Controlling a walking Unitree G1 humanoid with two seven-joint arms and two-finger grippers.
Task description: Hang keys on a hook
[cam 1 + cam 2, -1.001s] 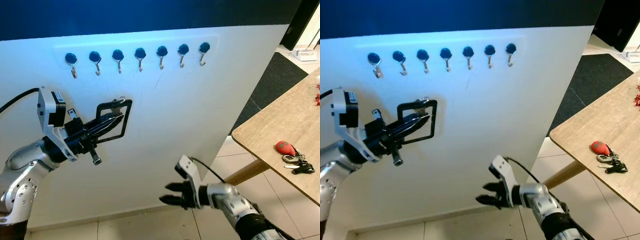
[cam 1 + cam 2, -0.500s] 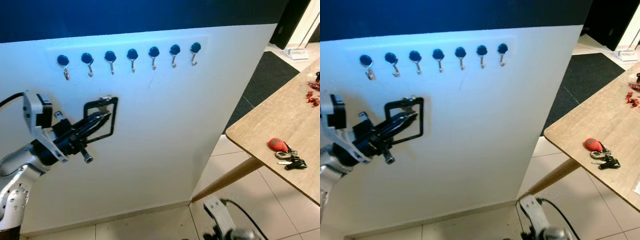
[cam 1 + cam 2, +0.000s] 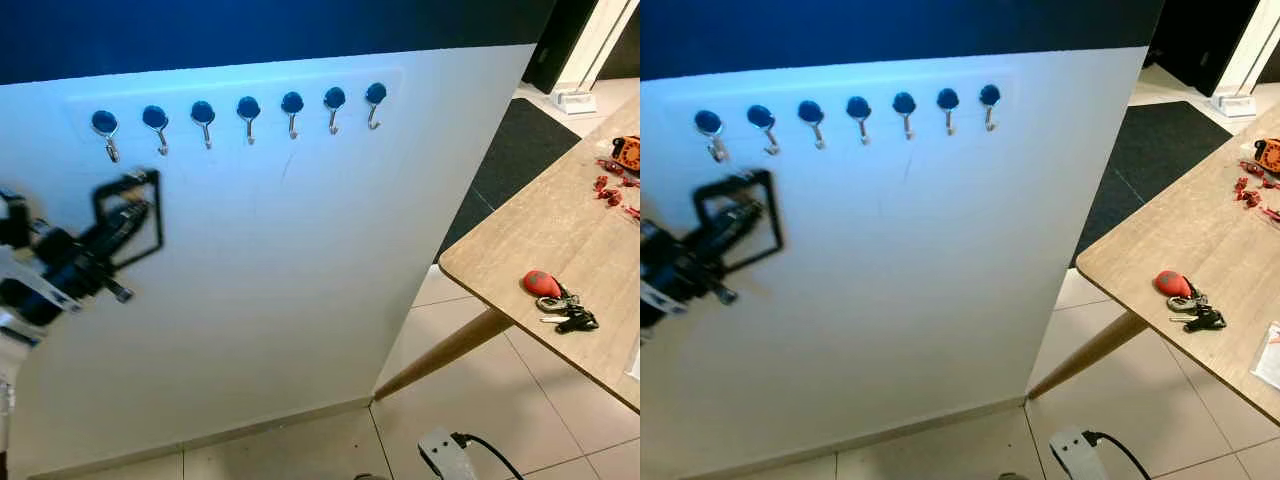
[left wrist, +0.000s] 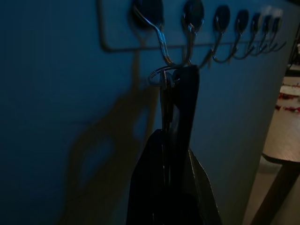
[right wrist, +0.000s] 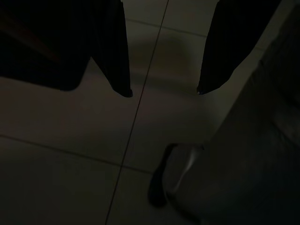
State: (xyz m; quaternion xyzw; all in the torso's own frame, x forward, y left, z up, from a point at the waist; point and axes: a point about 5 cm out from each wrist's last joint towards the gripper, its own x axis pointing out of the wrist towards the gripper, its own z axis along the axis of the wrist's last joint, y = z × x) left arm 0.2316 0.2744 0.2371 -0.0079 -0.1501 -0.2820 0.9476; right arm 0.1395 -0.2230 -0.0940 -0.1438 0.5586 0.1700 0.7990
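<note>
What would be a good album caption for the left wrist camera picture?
Left gripper lifts a key ring to the row of hooks on the white wall.

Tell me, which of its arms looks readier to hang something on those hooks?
Probably the left. Its left gripper grips the black key holder just under the hooks, while the right gripper hangs open above the floor.

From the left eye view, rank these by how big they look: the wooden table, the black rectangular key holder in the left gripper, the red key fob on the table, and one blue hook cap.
1. Wooden table
2. Black rectangular key holder, blurred and nearer the camera, so its rank is only apparent
3. Red key fob
4. Blue hook cap, looks close to the fob; farther away, so unsure
</note>
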